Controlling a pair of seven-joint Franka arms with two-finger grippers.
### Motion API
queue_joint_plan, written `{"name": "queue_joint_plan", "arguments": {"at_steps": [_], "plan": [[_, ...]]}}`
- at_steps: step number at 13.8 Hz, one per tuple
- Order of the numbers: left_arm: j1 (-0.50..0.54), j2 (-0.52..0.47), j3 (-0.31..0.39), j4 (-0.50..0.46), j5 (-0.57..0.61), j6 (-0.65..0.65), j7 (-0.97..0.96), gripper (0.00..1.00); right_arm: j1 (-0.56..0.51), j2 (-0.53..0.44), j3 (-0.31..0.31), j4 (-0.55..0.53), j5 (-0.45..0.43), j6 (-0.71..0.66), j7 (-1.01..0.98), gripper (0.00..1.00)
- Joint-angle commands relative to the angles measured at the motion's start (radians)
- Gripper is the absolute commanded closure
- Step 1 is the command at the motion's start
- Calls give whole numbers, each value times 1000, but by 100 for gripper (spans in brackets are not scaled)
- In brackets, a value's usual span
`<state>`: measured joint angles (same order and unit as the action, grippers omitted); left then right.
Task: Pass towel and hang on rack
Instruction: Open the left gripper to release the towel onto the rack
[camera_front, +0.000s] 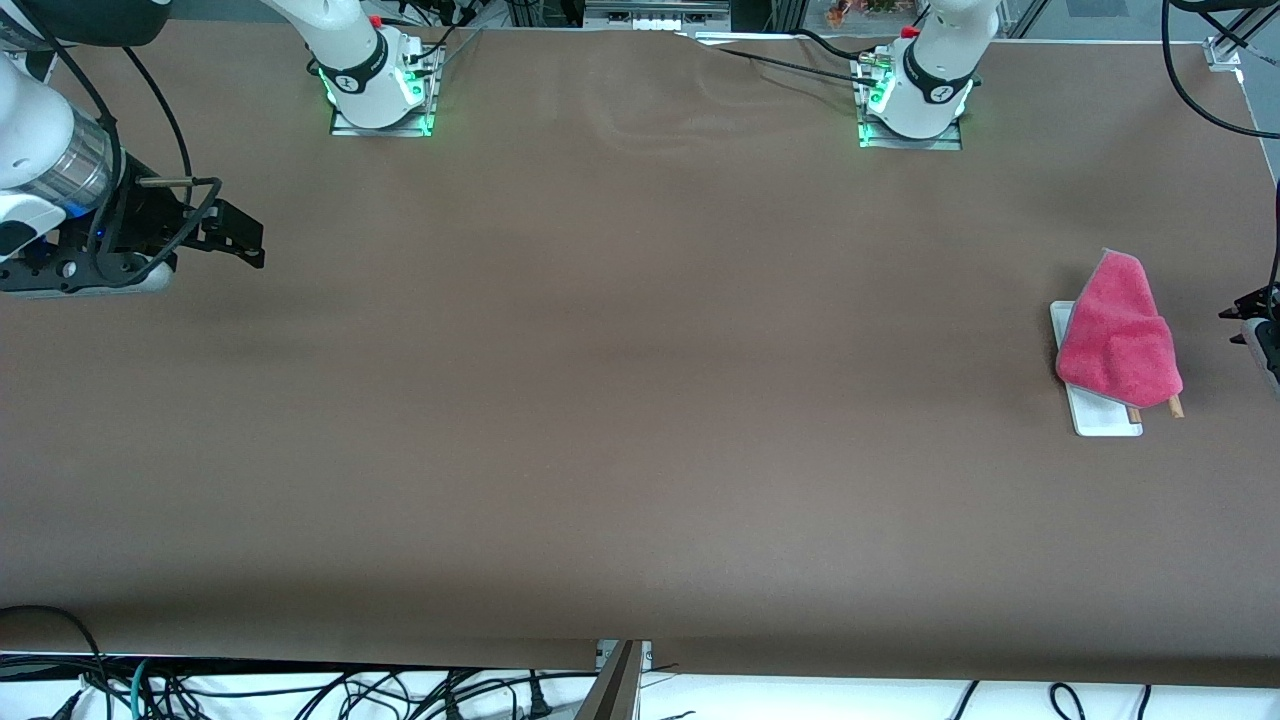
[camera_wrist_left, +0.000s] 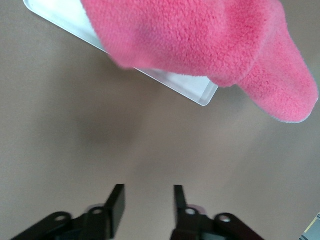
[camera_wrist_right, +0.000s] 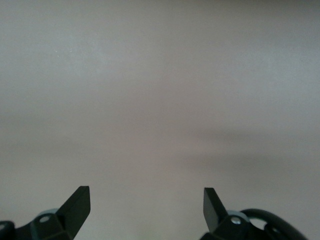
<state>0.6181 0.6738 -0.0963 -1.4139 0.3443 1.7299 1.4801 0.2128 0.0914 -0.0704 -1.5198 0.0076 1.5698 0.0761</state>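
The towel (camera_front: 1118, 335) hangs pink face out over the rack, near the left arm's end of the table. It covers the rods except for two brown tips (camera_front: 1176, 406). The rack's white base (camera_front: 1100, 415) shows under it. In the left wrist view the towel (camera_wrist_left: 200, 35) lies over the white base (camera_wrist_left: 175, 85). My left gripper (camera_front: 1240, 315) is open and empty beside the rack, apart from the towel; its own view (camera_wrist_left: 149, 197) shows bare table between the fingers. My right gripper (camera_front: 255, 250) is open and empty over the right arm's end of the table (camera_wrist_right: 146, 197).
A brown cloth (camera_front: 620, 400) covers the whole table. The two arm bases (camera_front: 380, 90) (camera_front: 915, 100) stand along its edge farthest from the front camera. Cables (camera_front: 300, 690) hang below the edge nearest to the front camera.
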Motion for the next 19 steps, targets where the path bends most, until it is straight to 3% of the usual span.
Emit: {"name": "queue_joint_plan", "arguments": {"at_steps": [1,7,10,14,19], "plan": [[2,-7,-11,23,9,-10,12,0,-1,-12,0,3,-14,7,-4,0],[5,-158,-16,26,-94,-24,-1,0,-4,-9,1,4,-17,7,8,0],[-8,-241,-61,26,-123,-104,-107,0,-6,-7,0,4,-18,10,8,0],[-8,-332,-233,26,-123,-222,-373,0,-6,-7,0,4,-23,9,8,0],[-8,-356,-497,26,-125,-265,-811,0,-6,-7,0,4,-23,16,8,0]]}}
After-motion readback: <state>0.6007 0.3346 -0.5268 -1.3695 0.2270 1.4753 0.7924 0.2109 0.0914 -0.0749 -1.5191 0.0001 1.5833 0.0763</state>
